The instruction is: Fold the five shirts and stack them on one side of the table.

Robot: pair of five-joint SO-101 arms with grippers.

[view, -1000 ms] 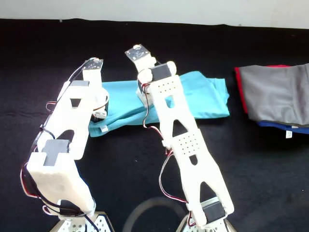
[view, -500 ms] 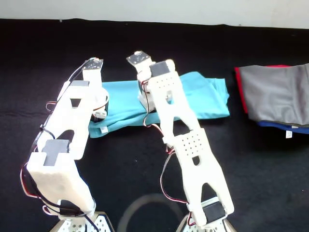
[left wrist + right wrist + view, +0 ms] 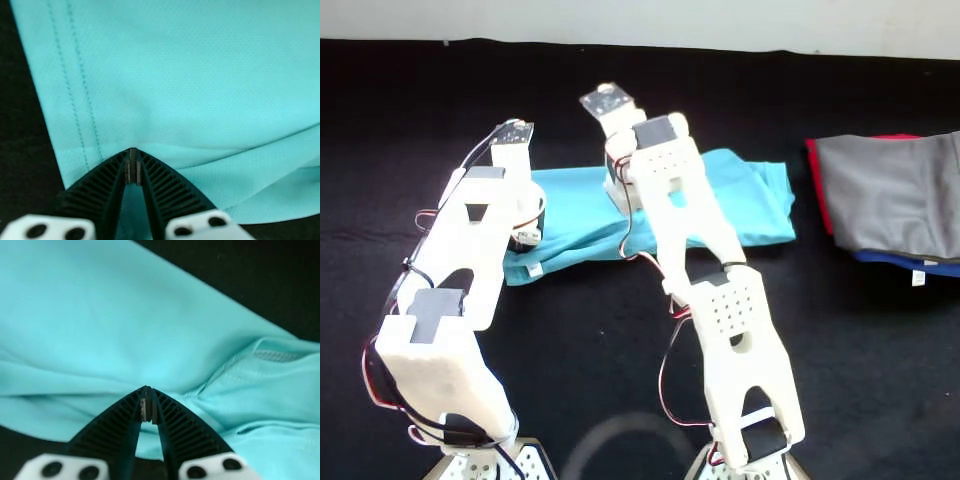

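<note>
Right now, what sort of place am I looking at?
Probably a robot test bench, not a home: two white arms at a black-covered table, a teal shirt lying on it, folded shirts stacked aside.

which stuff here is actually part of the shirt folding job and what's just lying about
Part of the job:
- turquoise shirt, pinched by the left gripper and the right gripper
- stack of folded shirts, grey on top, off to the right in the high view

Just there:
- black table cover
- white wall behind the table
</note>
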